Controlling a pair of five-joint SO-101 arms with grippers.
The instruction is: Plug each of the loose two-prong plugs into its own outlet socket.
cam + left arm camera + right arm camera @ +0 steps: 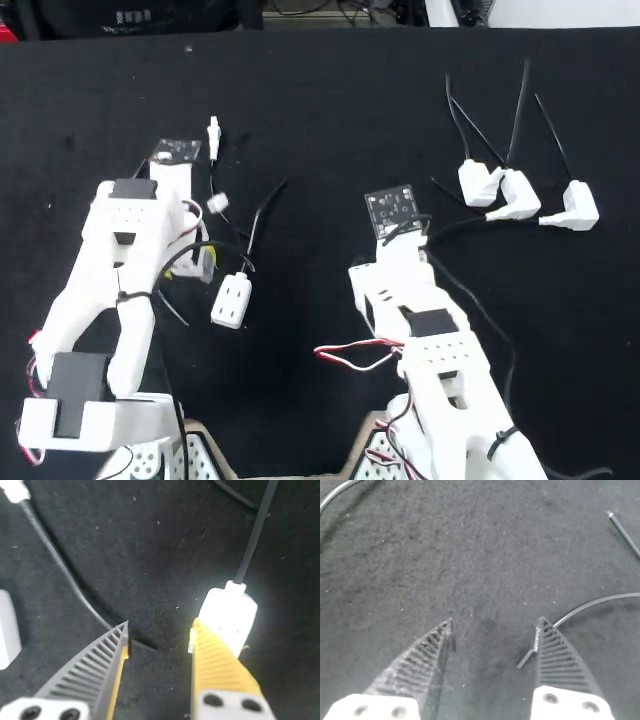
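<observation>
**End effectors both open; left finger at a socket block**

Left end effector (160,630): fingers spread moderately wide, nothing between them. The tip of the yellow-faced finger (220,665) is at a white socket block lying on the counter. A black cable leads away from the socket block's far end. The grey finger's tip sits just beside a second cable (60,565).

Right end effector (495,625): about equally wide and holding nothing, over bare cloth. The loose end of a thin cable (590,601) lies just beside one fingertip.

Counter (330,100): covered throughout in black cloth. In the high view, the white socket block (231,298) lies near the left arm (120,260). Three white cabled pieces (518,195) are grouped well apart from it, on the right arm's (430,330) side. Dark equipment (130,15) stands beyond the far edge.
</observation>
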